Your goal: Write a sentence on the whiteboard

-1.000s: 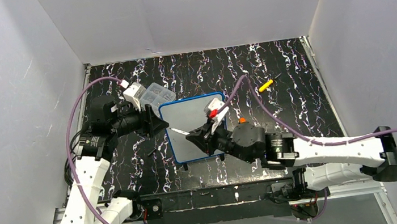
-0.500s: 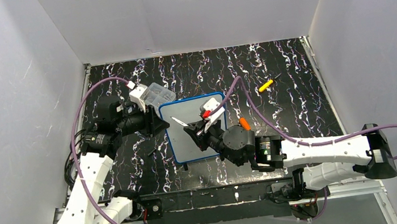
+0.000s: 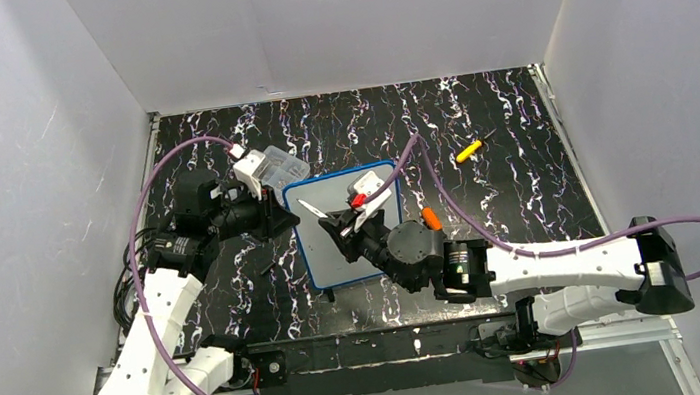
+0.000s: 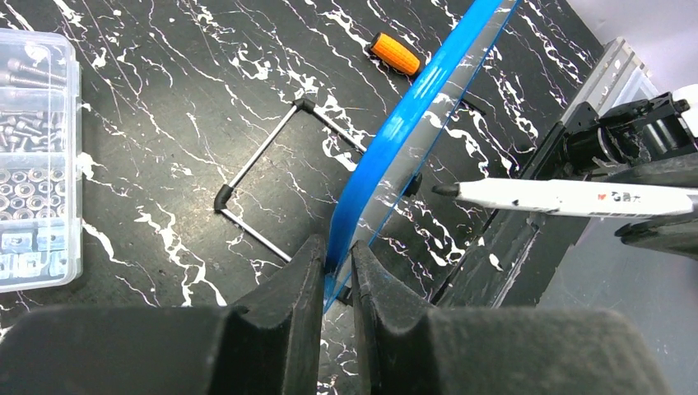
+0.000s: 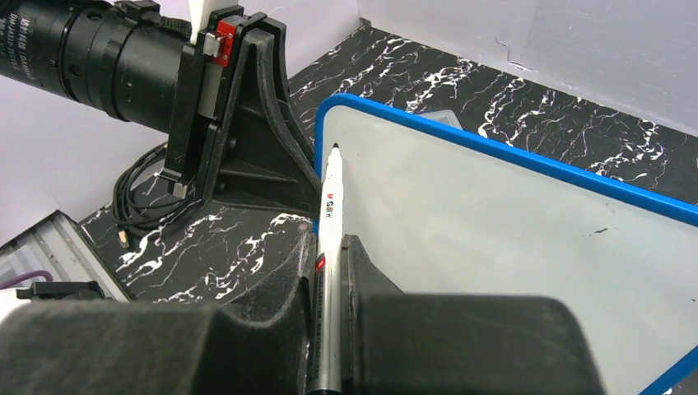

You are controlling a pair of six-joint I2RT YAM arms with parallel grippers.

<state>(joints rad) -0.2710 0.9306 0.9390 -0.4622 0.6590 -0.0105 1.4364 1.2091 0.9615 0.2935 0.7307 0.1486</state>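
left arm bent, wrist pointing right | left gripper (image 4: 337, 247) clamps whiteboard (image 4: 411, 115) edge | right arm stretches leftward | right gripper (image 5: 329, 247) pinches marker (image 5: 332, 189)

The whiteboard (image 3: 329, 261) is white with a blue frame. The bench (image 3: 517, 116) is black with white marble veins. The marker (image 5: 331, 222) is white and black-tipped. The tool handle (image 4: 395, 53) is orange.

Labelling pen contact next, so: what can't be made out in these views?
- Top view: near right part of the whiteboard, hidden under the right arm.
- Right wrist view: whether the tip of the marker touches the board; too fine to tell.
- Left wrist view: the clear screw box, cut off by the left edge.
- Left wrist view: the marker's printed label, too small to read.
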